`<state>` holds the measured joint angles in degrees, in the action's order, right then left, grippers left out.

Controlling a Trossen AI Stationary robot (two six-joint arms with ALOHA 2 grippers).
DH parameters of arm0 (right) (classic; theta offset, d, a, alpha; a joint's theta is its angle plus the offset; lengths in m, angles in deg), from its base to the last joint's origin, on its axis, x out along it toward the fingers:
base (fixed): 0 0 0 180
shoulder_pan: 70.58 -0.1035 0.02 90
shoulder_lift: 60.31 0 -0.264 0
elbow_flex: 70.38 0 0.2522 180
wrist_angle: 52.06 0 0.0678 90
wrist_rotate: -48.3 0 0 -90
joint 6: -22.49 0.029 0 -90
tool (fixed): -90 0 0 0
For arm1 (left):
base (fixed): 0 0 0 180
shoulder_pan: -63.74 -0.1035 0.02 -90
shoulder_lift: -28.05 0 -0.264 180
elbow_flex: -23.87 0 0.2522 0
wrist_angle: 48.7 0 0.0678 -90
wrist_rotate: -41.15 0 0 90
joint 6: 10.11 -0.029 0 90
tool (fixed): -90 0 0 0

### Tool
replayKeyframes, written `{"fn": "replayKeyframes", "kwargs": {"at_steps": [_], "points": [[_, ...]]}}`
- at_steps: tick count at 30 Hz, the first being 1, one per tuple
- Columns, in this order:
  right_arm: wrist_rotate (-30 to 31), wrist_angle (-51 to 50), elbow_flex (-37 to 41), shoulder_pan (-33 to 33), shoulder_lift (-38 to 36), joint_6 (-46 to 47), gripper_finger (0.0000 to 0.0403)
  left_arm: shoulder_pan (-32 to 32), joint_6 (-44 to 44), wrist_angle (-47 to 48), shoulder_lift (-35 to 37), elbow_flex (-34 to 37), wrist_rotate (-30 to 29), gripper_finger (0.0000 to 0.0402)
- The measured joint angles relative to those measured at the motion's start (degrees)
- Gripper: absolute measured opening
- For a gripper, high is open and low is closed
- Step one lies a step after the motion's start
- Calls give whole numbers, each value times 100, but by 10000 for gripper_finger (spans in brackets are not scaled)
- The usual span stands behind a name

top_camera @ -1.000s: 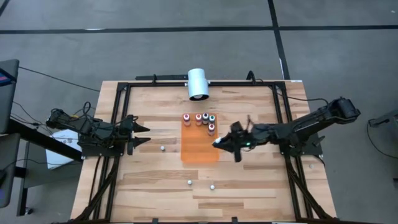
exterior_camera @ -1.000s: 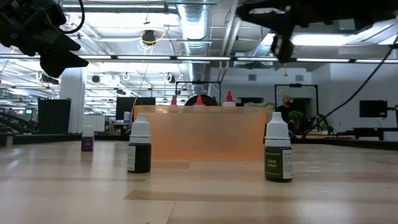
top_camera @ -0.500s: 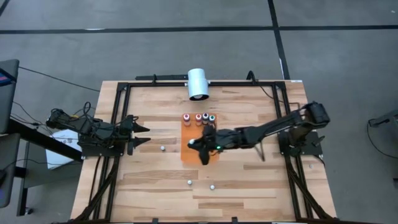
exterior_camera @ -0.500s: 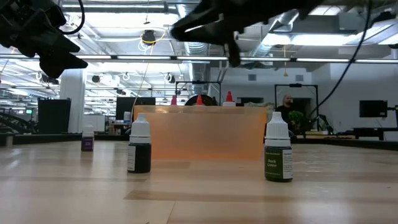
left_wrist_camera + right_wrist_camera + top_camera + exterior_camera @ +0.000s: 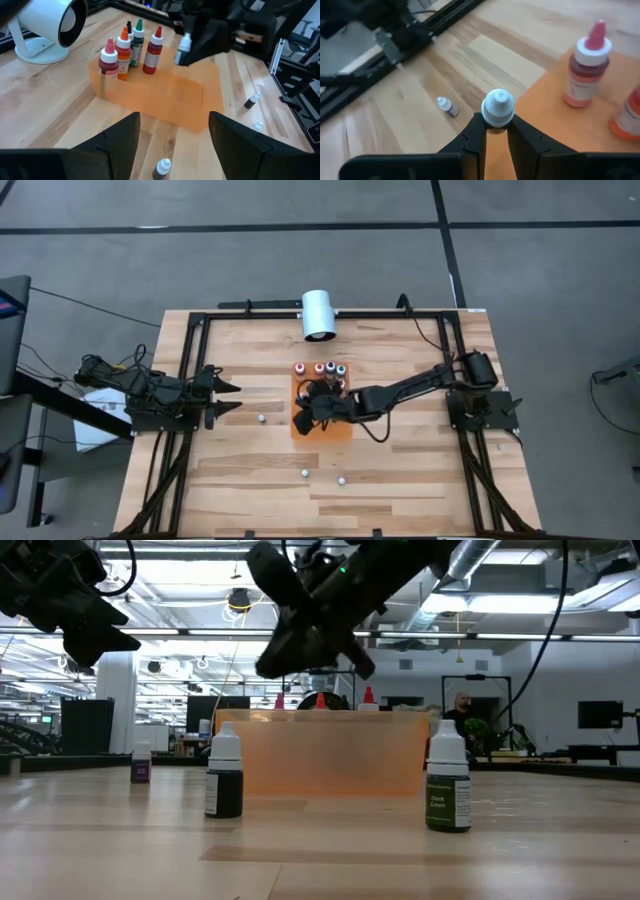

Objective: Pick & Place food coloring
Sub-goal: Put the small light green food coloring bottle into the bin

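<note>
Several food coloring bottles [image 5: 131,49] stand in a row on the far part of the orange mat [image 5: 322,425]. My right gripper [image 5: 305,412] hangs over the mat's left part, just near of that row, shut on one small white-capped bottle [image 5: 498,106]. It also shows in the low view [image 5: 270,665] and the left wrist view [image 5: 186,52]. My left gripper [image 5: 232,396] waits open at the table's left side. Loose small bottles stand on the wood: a dark one [image 5: 224,780], a dark green one [image 5: 447,785] and a purple one [image 5: 141,765]. My right gripper pinches the small bottle between its two fingers [image 5: 475,131], just below the white cap [image 5: 498,112]. The cap sticks out past the fingertips, and the fingers hide the body. The bottle is lifted clear above the orange mat [image 5: 165,95].
A big white cylinder [image 5: 318,315] lies at the table's far edge behind the mat. Loose bottles stand at the mat's left [image 5: 261,419] and toward the near edge [image 5: 305,473] [image 5: 341,479]. Black frame rails [image 5: 185,380] run along the table's sides. A person [image 5: 462,705] is in the room beyond.
My right gripper has travelled toward the table's left, from just right of the mat to over the mat's left part, with the arm stretching out. In the low view it has also come down and tipped its fingers downward.
</note>
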<state>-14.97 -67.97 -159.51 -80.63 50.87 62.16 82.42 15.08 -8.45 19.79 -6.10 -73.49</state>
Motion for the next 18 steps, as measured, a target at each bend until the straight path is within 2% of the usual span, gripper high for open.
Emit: {"fn": "replayKeyframes", "kwargs": {"at_steps": [8, 18], "points": [[81, -226, -11, 8, 68, 672, 59, 0, 2, 20, -10, 0, 0, 229], [754, -622, -7, -203, 68, 1159, 59, -2, 0, 23, -10, 0, -1, 229]]}}
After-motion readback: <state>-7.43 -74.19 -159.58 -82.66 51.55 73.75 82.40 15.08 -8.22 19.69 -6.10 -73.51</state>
